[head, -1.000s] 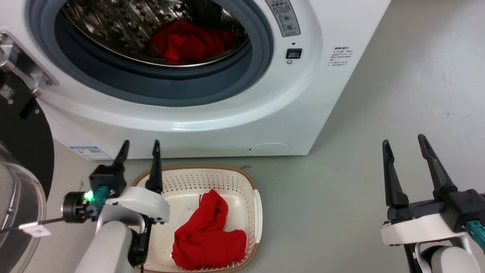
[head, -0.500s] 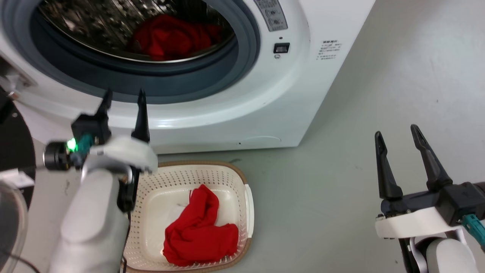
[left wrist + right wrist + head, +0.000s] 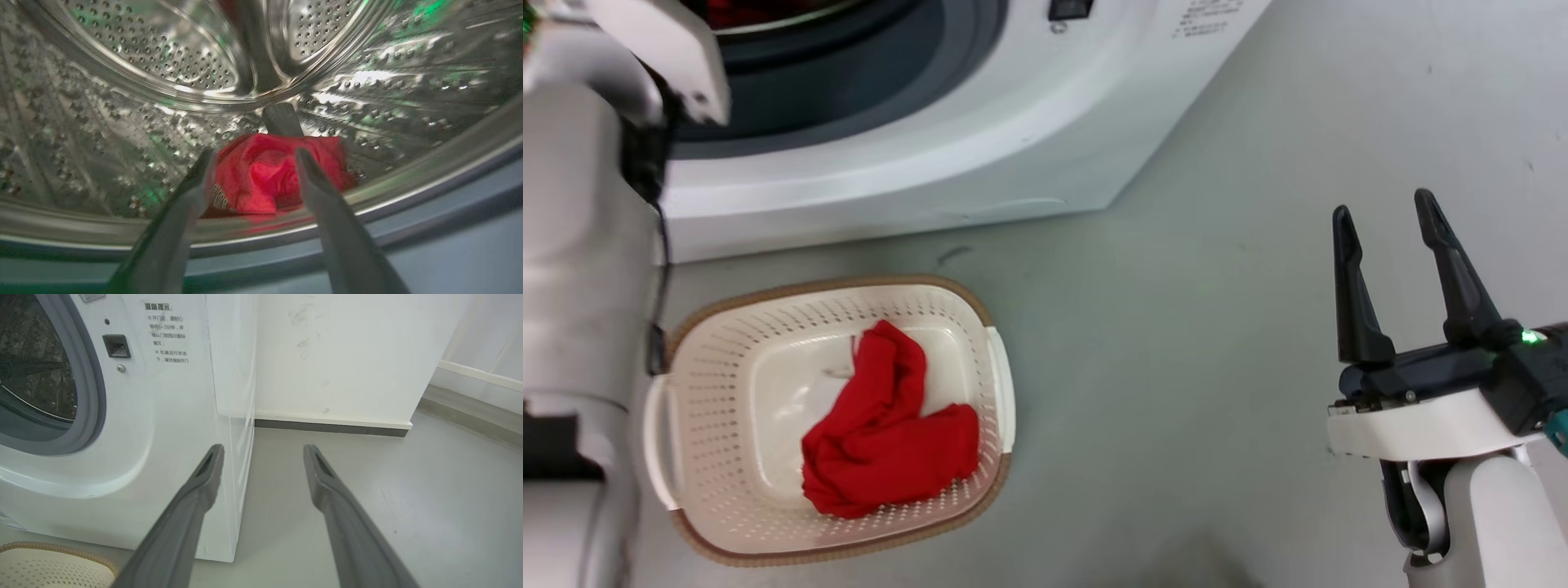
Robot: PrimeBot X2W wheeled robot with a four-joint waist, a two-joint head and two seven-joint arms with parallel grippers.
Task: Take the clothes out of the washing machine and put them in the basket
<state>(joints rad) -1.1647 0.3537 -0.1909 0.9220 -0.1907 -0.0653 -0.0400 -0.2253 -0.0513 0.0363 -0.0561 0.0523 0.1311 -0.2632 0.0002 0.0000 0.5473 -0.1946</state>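
One red garment [image 3: 882, 433] lies in the basket [image 3: 833, 286]; second garment [image 3: 273, 179], judged soft, light and limp, sits crumpled low in the drum [image 3: 163, 61] beyond the left gripper [image 3: 254, 153], fingers spread and empty, so pinch its raised fold; right gripper [image 3: 1383, 202] likewise spread, empty.

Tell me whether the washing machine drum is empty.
Not empty: a crumpled red garment lies at the bottom of the drum, just ahead of the open left tool.
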